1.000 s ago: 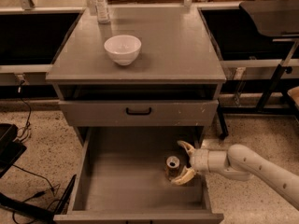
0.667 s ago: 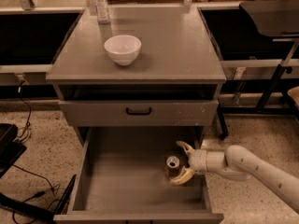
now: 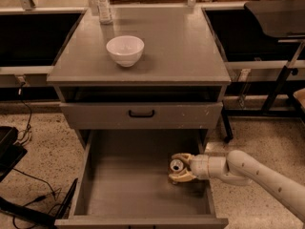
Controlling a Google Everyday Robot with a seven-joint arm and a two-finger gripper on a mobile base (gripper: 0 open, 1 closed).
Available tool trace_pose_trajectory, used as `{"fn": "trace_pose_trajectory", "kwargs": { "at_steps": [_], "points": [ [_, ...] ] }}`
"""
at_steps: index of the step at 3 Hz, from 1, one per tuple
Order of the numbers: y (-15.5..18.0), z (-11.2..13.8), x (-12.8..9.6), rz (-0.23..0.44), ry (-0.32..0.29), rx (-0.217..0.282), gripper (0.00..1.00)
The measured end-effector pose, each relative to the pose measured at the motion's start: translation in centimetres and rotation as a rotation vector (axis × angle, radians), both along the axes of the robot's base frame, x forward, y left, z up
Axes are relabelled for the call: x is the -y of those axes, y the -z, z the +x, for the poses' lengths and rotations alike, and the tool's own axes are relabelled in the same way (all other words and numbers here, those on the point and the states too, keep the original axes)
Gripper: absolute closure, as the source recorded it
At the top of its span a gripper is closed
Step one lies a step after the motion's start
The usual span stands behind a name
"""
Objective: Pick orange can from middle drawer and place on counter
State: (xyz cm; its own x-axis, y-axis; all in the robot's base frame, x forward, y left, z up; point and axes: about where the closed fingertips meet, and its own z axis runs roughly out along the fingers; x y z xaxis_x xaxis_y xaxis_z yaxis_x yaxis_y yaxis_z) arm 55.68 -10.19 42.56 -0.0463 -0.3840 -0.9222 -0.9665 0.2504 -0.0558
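The middle drawer (image 3: 125, 182) stood pulled out towards the near side, below a shut drawer front (image 3: 95, 116) with a black handle (image 3: 141, 113). The orange can (image 3: 177, 165) stood upright on the drawer floor, close to the right wall and about midway between far and near, its silver top facing up. The gripper (image 3: 174, 167) reached in from the right over that wall at the end of a pale arm (image 3: 259, 174), low inside the drawer. Its fingers (image 3: 181, 156) were closing about the orange can, one on the can's far side and one on its near side, and the can sat between them with its base still on the floor as far as could be seen.

Above, the grey tabletop (image 3: 181, 46) carried a white bowl (image 3: 125, 50) towards its left half and a clear plastic bottle (image 3: 103, 4) at the far left corner. Both stood well apart from the gripper. Black cables (image 3: 28, 194) lay on the speckled floor left of the cabinet.
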Motion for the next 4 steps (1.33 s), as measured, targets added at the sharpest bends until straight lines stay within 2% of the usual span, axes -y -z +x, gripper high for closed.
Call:
{"fn": "trace_pose_trajectory", "kwargs": {
  "at_steps": [1, 2, 3, 4],
  "points": [
    [0.7, -0.1, -0.4, 0.002, -0.002, -0.010, 0.66],
    [-0.6, -0.1, -0.9, 0.000, -0.010, -0.007, 0.88],
    [-5.4, -1.2, -1.6, -0.008, -0.066, -0.031, 1.00],
    [-15.2, -1.4, -1.3, -0.008, -0.119, -0.070, 1.00]
  ]
}}
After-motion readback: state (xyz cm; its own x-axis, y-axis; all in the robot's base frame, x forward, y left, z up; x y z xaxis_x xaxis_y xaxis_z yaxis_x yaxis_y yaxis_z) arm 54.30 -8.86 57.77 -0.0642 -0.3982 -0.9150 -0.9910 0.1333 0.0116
